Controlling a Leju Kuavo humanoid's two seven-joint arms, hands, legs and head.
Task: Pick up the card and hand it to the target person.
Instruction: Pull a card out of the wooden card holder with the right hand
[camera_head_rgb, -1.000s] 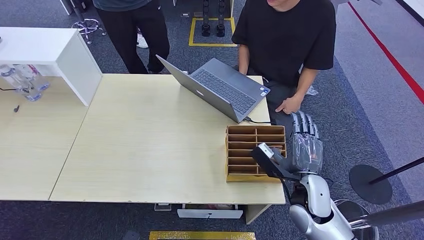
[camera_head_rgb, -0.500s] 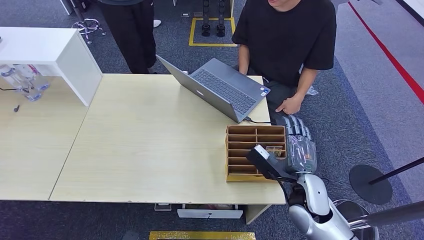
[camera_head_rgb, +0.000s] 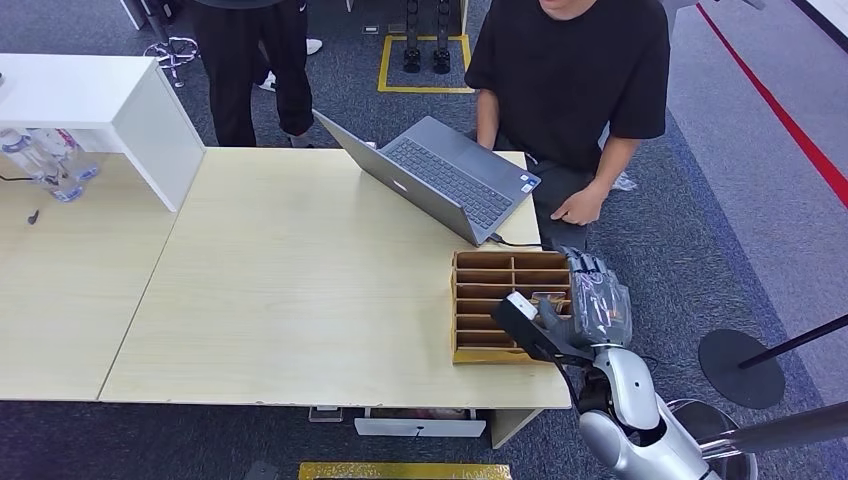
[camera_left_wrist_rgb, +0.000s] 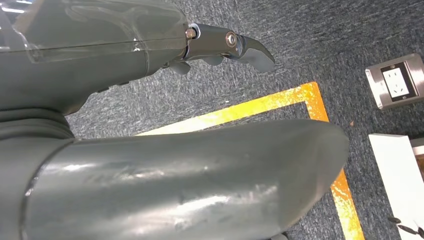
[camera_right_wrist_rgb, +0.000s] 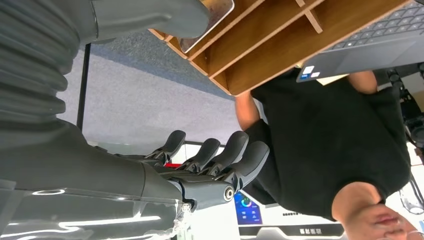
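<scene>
My right hand (camera_head_rgb: 597, 300) is at the right edge of the brown wooden box with many compartments (camera_head_rgb: 485, 305), which sits at about three o'clock on the pale wooden table (camera_head_rgb: 300, 280). The fingers are apart and hold nothing; in the right wrist view they are a little curled, with the thick thumb (camera_right_wrist_rgb: 150, 15) close to the card. The small light card with rounded corners (camera_right_wrist_rgb: 207, 22) stands in a compartment on the right side of the box, beside my thumb; I cannot tell if the thumb touches it.

At twelve o'clock from the box an open grey laptop (camera_head_rgb: 440, 180) lies on the table, and a dark cable (camera_head_rgb: 515, 241) runs between them. Behind the laptop sits the person in a black T-shirt (camera_head_rgb: 575, 70), one hand (camera_head_rgb: 577, 208) hanging just beyond the table edge, near my fingers. A second person in dark trousers (camera_head_rgb: 250, 60) stands at eleven o'clock.

My left hand (camera_left_wrist_rgb: 150, 150) hangs over grey carpet with yellow tape (camera_left_wrist_rgb: 280, 100); its fingers are not closed on anything.

Compared with one second ago, my right hand is now closer to the box, and its fingers are more bent.
</scene>
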